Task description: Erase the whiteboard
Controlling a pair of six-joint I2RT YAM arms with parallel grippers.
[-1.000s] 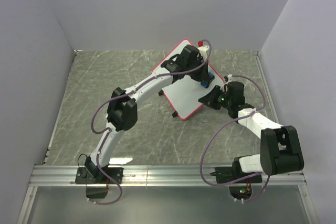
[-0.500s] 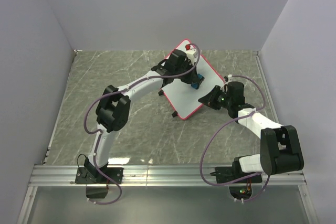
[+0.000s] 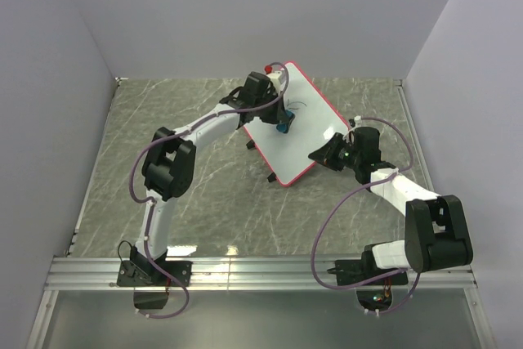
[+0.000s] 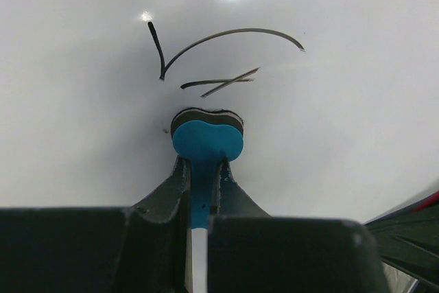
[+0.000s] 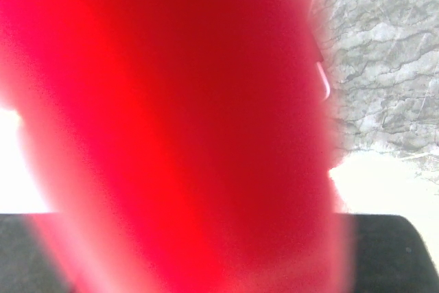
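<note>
The whiteboard [image 3: 309, 138] with its pink-red frame lies tilted at the back middle of the table. Black marker scribbles [image 3: 298, 106] are on its upper part. My left gripper [image 3: 282, 124] is shut on a small blue eraser [image 3: 283, 129] and presses it on the board just below the scribbles. In the left wrist view the eraser [image 4: 206, 138] sits under the marker lines [image 4: 226, 53] on the white surface [image 4: 82, 101]. My right gripper [image 3: 321, 155] grips the board's lower right edge. The blurred red frame [image 5: 171, 128] fills the right wrist view and hides the fingers.
The grey marble table [image 3: 204, 194] extends to the left and front of the board. The board's black feet [image 3: 272, 177] stick out at its near edge. Pale walls close in the table at the back and both sides.
My left gripper has swept the eraser from the board's right side to the left toward the scribbles. The right arm and the board have stayed put.
</note>
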